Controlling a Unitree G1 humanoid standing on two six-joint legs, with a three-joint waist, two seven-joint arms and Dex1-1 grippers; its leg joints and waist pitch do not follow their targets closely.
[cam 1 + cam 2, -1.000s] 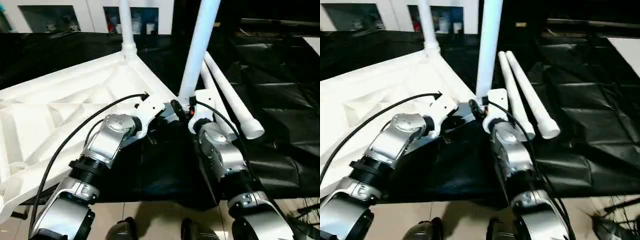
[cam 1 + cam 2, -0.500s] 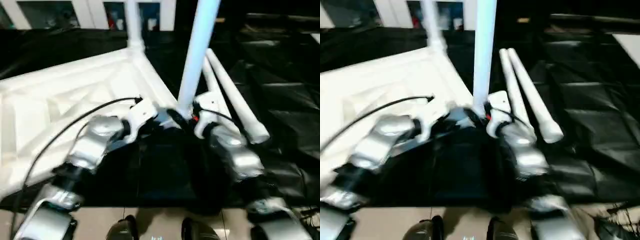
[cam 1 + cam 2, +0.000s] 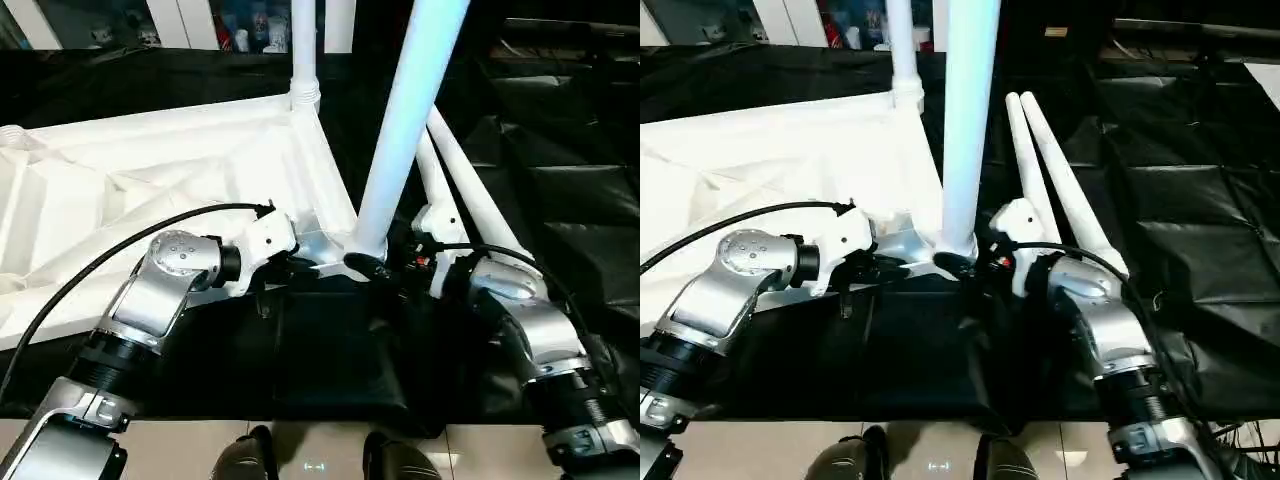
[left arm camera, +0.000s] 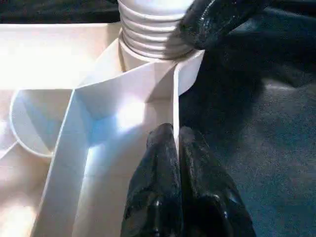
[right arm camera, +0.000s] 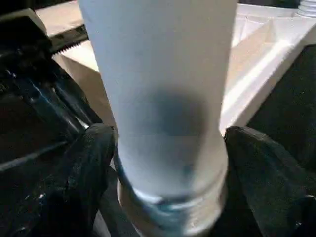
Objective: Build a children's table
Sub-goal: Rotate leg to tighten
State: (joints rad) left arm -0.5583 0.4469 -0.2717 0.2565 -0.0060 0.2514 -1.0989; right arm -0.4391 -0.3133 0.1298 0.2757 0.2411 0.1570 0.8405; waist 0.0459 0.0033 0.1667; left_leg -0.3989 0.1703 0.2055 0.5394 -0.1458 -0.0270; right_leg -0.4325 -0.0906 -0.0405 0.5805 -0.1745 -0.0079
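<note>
The white tabletop (image 3: 150,180) lies upside down with its ribbed underside up. One white leg (image 3: 303,50) stands in the far corner socket. A second leg (image 3: 405,130) stands upright in the near corner socket (image 4: 148,54). My right gripper (image 5: 170,143) is open, one black finger (image 5: 91,168) on each side of this leg's base. My left gripper (image 4: 175,143) is shut on the tabletop's thin edge wall just beside that socket. Two more legs (image 3: 470,200) lie side by side on the black sheet to the right.
A black sheet (image 3: 560,150) covers the work table under and to the right of the tabletop. A black folded pad (image 3: 340,350) lies right in front of the near corner. Pale floor (image 3: 200,450) and the robot's feet show at the near edge.
The camera has tilted and shifted. My right gripper's fingers have spread wider around the near leg's base and the right forearm has swung outward. The left gripper keeps its pinch on the tabletop's edge.
</note>
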